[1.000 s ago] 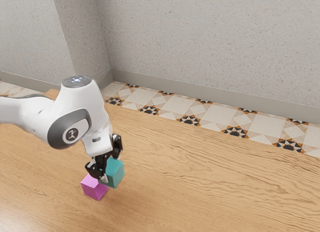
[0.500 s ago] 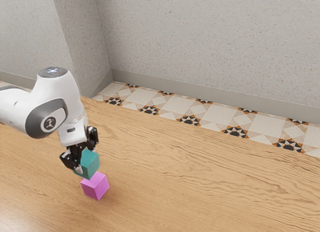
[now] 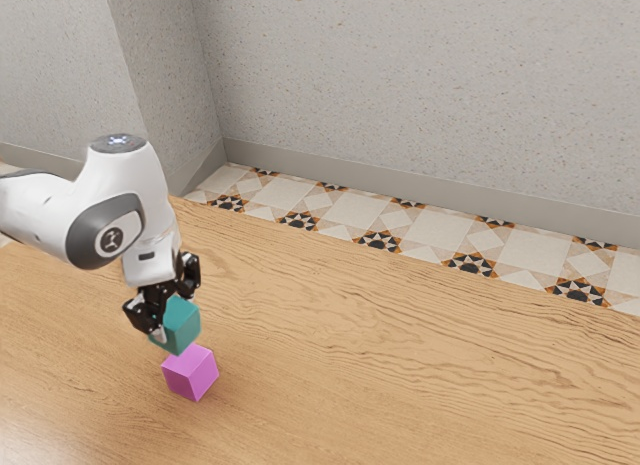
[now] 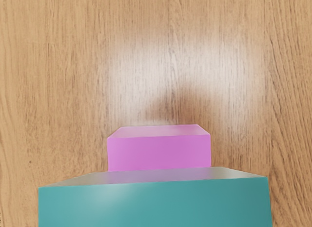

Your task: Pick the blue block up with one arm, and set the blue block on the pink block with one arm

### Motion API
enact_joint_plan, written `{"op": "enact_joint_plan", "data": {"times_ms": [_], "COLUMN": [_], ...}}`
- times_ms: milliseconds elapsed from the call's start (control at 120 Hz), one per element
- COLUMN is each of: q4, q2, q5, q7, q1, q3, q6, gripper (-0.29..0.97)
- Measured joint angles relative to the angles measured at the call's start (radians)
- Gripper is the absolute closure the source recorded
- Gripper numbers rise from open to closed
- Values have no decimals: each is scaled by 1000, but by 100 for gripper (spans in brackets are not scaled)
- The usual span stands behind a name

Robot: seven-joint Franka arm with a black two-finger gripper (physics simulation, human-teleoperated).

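Observation:
The blue block (image 3: pixel 181 325), teal in colour, hangs in the air with my gripper (image 3: pixel 163 323) shut on it. It sits just above the pink block (image 3: pixel 190 372), slightly toward the exterior view's left of it, with a thin gap between them. The pink block rests on the wooden table. In the wrist view the blue block (image 4: pixel 156 200) looms large under my hand, and the pink block (image 4: pixel 159 148) shows just beyond its far edge.
The wooden table (image 3: pixel 400 365) stretches out to the exterior view's right. A tiled floor strip (image 3: pixel 420 230) and grey walls lie behind the table's far edge.
My arm first carried the blue block up and to the exterior view's left of the pink block. Since then it has shifted slightly right and up, holding the block over the pink one.

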Motion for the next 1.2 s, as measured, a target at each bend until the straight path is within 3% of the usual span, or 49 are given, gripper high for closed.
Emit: {"op": "enact_joint_plan", "data": {"times_ms": [508,1117,1200], "q4": [20,-4,-4], "q2": [34,-3,-3], "q5": [0,-19,-19], "q7": [38,54,55], "q1": [-1,-3,-3], "q3": [-8,-33,-33], "q6": [16,19,18], "gripper": [32,32,23]}}
